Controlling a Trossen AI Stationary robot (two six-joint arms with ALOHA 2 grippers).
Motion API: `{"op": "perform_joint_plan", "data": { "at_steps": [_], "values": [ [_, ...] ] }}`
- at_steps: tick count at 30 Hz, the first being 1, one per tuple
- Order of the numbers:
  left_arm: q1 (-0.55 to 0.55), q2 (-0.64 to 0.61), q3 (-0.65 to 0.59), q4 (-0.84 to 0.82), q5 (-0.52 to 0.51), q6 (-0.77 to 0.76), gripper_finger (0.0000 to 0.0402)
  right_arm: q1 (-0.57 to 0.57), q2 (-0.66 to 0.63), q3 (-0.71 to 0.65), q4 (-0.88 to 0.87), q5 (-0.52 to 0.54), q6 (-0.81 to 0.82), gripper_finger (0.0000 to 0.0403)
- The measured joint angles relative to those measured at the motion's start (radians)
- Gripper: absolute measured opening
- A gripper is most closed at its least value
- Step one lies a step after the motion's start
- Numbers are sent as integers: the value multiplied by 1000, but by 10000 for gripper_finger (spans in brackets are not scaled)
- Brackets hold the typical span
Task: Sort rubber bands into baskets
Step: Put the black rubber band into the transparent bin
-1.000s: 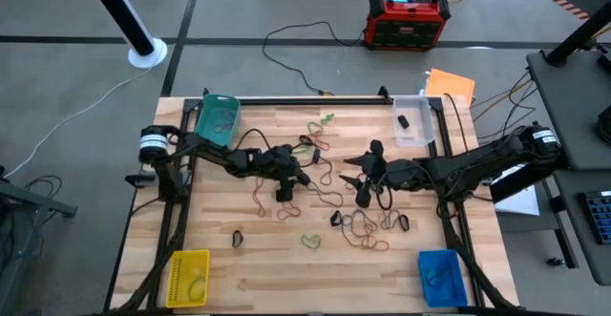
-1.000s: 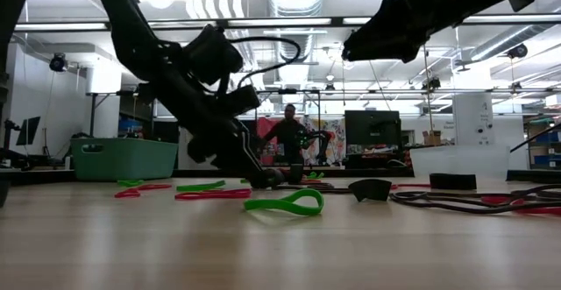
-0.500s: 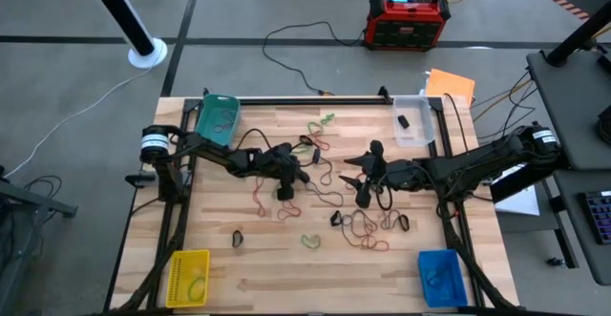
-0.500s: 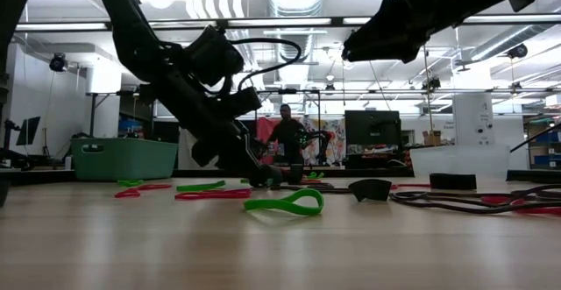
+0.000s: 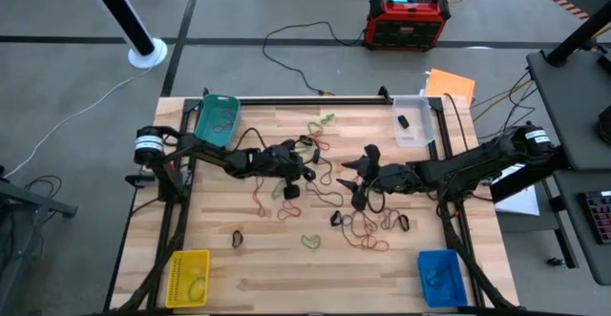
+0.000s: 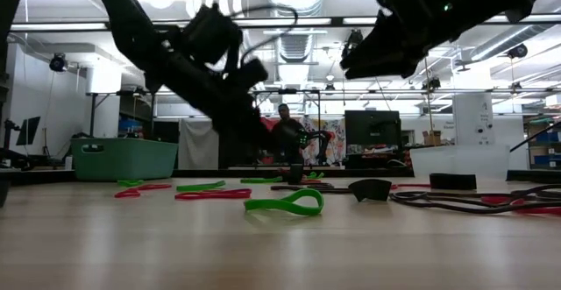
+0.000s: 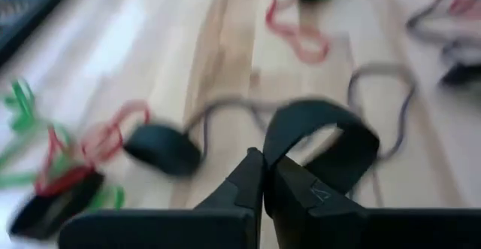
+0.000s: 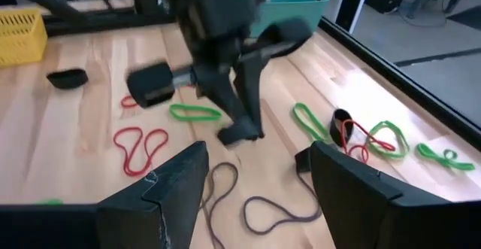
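Note:
Rubber bands in red, green, black and brown lie scattered on the wooden table, among them a green one (image 5: 310,242) and a black one (image 5: 237,239). My left gripper (image 5: 289,188) hangs over the table's middle, shut on a wide black rubber band (image 7: 323,132). My right gripper (image 5: 359,180) hovers open just to its right, with nothing between its fingers (image 8: 188,170). The baskets stand at the corners: teal (image 5: 218,117), clear (image 5: 413,117), yellow (image 5: 188,276) and blue (image 5: 441,276). My left gripper pinches one side of the black band's loop (image 7: 274,145) between its two fingertips. The fingers slant down from the table's left. The rest of the loop stands open beyond the tips, and the band appears lifted just clear of the table.
A tangle of red, brown and black bands (image 5: 368,225) lies under and in front of my right gripper. Green and red bands (image 5: 318,125) lie toward the far edge. A red-and-black box (image 5: 406,18) and cables sit on the floor beyond the table. A person stands far behind (image 6: 285,137).
My left gripper has shut on the black band at the table's surface and risen with it, lifting the band off the wood. My right gripper has sunk a little toward the table and stayed open.

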Motion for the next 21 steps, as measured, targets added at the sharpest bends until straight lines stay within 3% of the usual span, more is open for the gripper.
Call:
{"op": "perform_joint_plan", "data": {
  "at_steps": [7,11,15,21],
  "values": [
    [-11,-44,9,39,19,-23,0,0,149,8,204,0,-138,226],
    [-12,-56,9,62,104,-71,0,0,213,29,279,1,-217,226],
    [-12,-60,9,78,169,-99,0,0,254,55,301,1,-255,226],
    [-13,-63,9,98,188,-146,0,0,273,90,299,-7,-275,226]
  ]
}}
